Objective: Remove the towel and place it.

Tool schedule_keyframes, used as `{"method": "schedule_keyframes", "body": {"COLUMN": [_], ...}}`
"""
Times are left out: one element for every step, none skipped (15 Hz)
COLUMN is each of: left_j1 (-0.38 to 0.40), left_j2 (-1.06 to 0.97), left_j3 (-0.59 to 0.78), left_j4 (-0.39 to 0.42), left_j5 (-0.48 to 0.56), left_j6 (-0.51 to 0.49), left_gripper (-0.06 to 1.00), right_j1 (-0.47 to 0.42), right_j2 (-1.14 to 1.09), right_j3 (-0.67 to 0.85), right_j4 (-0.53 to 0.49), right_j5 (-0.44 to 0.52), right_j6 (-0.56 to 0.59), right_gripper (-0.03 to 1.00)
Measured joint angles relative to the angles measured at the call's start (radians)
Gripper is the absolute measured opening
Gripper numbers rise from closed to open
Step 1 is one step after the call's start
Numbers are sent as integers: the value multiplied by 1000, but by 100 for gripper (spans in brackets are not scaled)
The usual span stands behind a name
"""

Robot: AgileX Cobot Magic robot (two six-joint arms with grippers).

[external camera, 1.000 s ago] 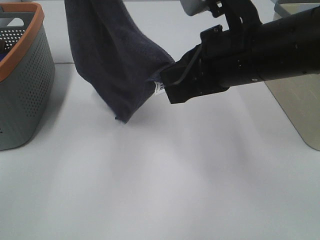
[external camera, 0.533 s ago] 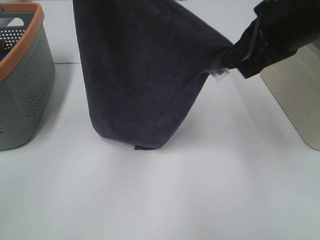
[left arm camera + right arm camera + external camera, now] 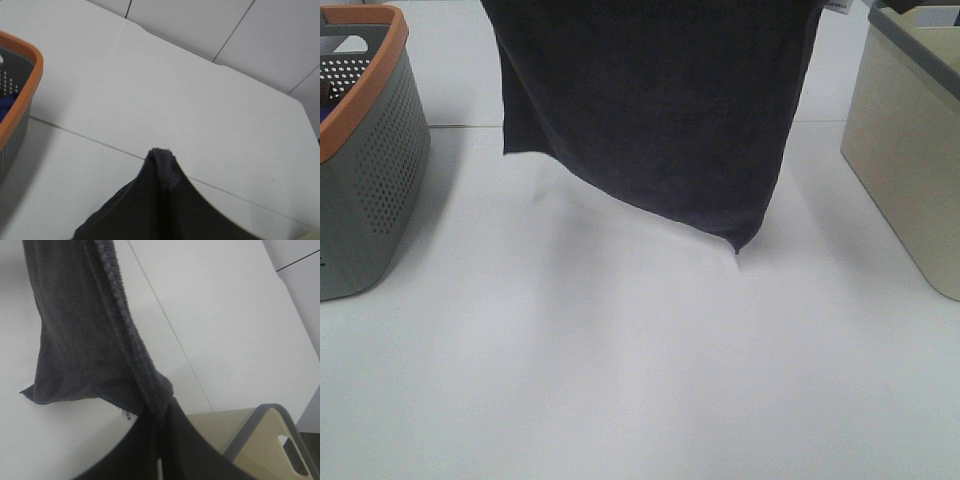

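Observation:
The dark navy-grey towel [image 3: 650, 110] hangs spread out above the white table [image 3: 640, 380]. Its top edge runs out of the exterior view and its lowest corner hangs just over the table. Neither gripper shows in the exterior view. In the left wrist view my left gripper [image 3: 161, 175] is shut on one towel corner [image 3: 162, 159]. In the right wrist view my right gripper [image 3: 161, 422] is shut on another corner, with the towel [image 3: 75, 340] hanging away from it and the small white tag [image 3: 127, 415] beside the fingers.
A grey perforated basket with an orange rim [image 3: 365, 150] stands at the left edge and also shows in the left wrist view [image 3: 20, 100]. A beige bin [image 3: 910, 140] stands at the right and shows in the right wrist view [image 3: 250, 440].
The right gripper has moved up and to the right, out of the exterior view, pulling its corner with it. The bunched towel, already hanging in the air, has been stretched out flat.

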Motion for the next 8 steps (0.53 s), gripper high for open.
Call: {"method": "schedule_keyframes", "body": {"left_j1": [0,0,-1,-1,-1,4,24,42], "left_j2": [1,2,4,7,12,18,31,40], "left_j3": [35,65,98,117,128,130,130,130], "left_j4": [40,92,169,238,322,392,447,464], "left_j5": [-1,-6,-19,-29,-34,-51,-93,-124], "left_j6": [-152,-291,-388,-455,-499,-516,-533,-548], "left_gripper": [0,0,0,0,0,0,0,0], "right_j1": [0,0,0,0,0,0,0,-1], "right_j2": [19,43,67,88,111,145,191,210], "right_j3": [-3,-4,-4,-4,-6,-22,-54,-76], "right_j4": [-25,-54,-85,-111,-132,-146,-153,-154], "right_j5": [-39,-73,-109,-149,-188,-208,-218,-222], "right_j6": [22,51,90,125,158,174,175,176], "right_gripper": [2,2,2,2,2,2,2,2]}}
